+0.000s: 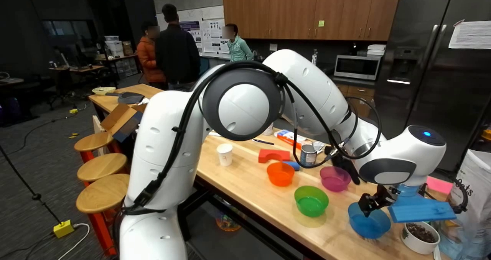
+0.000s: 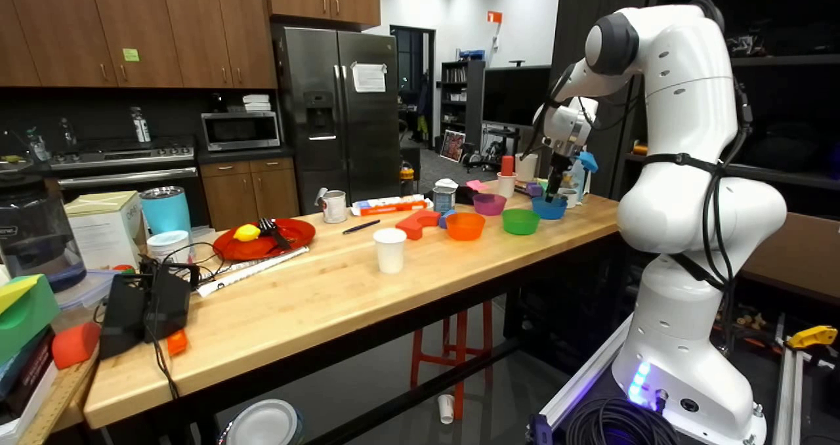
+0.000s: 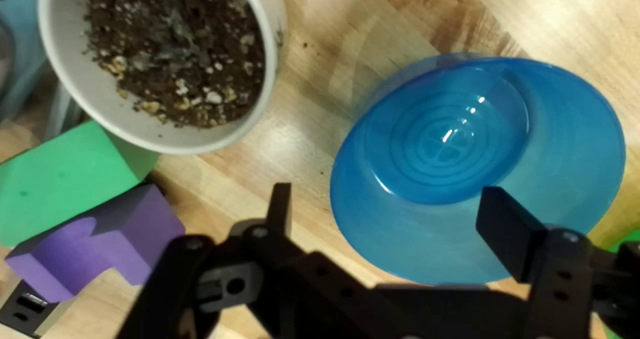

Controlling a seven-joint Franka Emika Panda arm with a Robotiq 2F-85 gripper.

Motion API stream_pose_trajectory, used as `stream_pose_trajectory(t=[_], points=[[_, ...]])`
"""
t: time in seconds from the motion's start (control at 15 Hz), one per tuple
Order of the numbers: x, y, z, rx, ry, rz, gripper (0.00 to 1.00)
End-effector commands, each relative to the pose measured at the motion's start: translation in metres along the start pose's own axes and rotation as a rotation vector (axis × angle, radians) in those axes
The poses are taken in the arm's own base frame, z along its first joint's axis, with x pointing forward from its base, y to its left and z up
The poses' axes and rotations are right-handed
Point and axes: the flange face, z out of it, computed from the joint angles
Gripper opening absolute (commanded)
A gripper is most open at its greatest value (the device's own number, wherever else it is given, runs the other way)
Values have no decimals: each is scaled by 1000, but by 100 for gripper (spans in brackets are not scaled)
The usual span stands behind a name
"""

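A fridge (image 2: 361, 130) is facing the wooden bench (image 2: 328, 300); a round blue bowl (image 3: 475, 166) is opening upward, the gripper (image 3: 386, 197) gaping wide.

In an exterior view the camera stands close by my arm (image 1: 244, 104), facing down over the table (image 1: 241, 177); in an exterior view, well off, it looks along that table toward my base (image 2: 682, 369). Both share the fridge (image 2: 362, 140) and blue bowl (image 1: 370, 225); my wrist view looks closely down on that bowl.

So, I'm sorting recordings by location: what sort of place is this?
Probably a lab or office with a kitchen area: the fridge and microwave suggest the kitchen, the posters a workplace.
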Motion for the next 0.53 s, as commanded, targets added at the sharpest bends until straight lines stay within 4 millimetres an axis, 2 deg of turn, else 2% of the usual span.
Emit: stream_pose_trajectory(t=[0.0, 0.47], points=[[-1, 7, -2, 6, -10, -19, 61], [-1, 9, -2, 4, -32, -37, 8]])
